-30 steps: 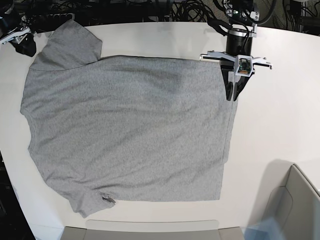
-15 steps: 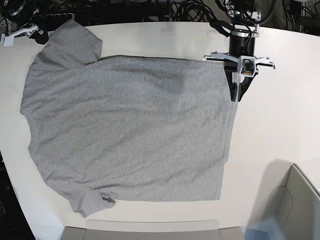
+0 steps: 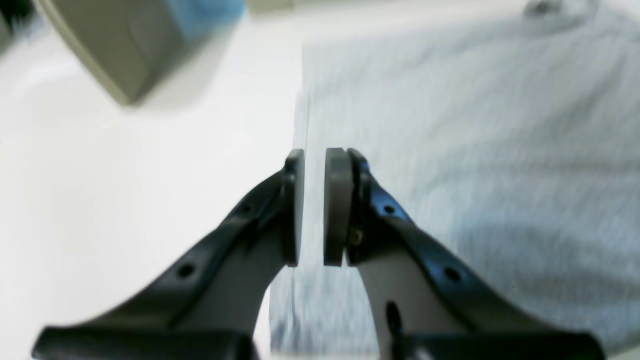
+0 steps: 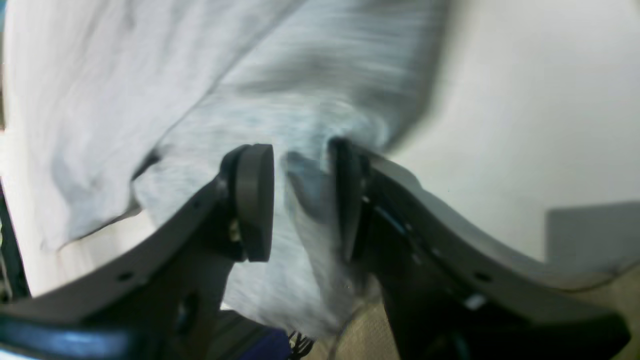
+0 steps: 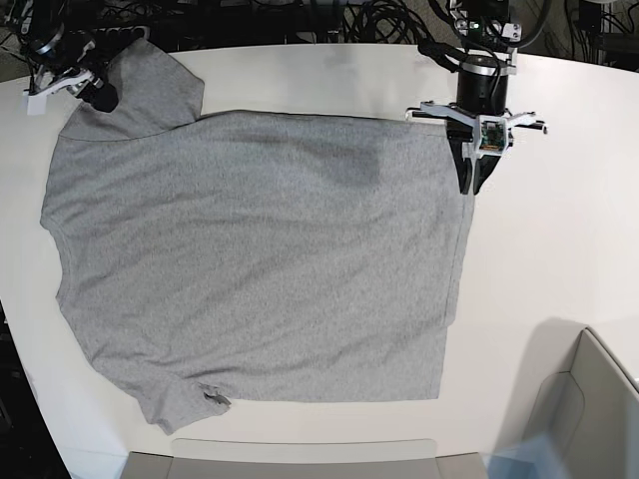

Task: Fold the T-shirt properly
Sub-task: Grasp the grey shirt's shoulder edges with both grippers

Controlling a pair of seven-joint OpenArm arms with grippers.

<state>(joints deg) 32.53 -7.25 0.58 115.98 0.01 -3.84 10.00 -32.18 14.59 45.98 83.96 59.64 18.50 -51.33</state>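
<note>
Left gripper (image 3: 314, 207) fingers (image 3: 336, 205) nearly parallel with a narrow gap, set along the T-shirt (image 5: 250, 259) hem edge; no cloth is caught between the pads; in the base view, poised at the shirt's upper right corner, pointing down at the tabletop (image 5: 559, 249).

Right gripper (image 4: 300, 200) fingers (image 4: 255, 200) spread part way with no cloth between the pads; both pads above the fabric, apart from it; in the base view, placed at the sleeve in the upper left corner (image 5: 85, 90).

Heather-grey T-shirt spread flat, plain side up, across most of the white tabletop; sleeves toward the left side of the base view, hem toward the right; lower sleeve slightly crumpled near the front edge.

Grey bin (image 5: 589, 409) at the lower right corner of the base view, well apart from the shirt; tangle of black cables (image 5: 300, 20) beyond the far edge.
</note>
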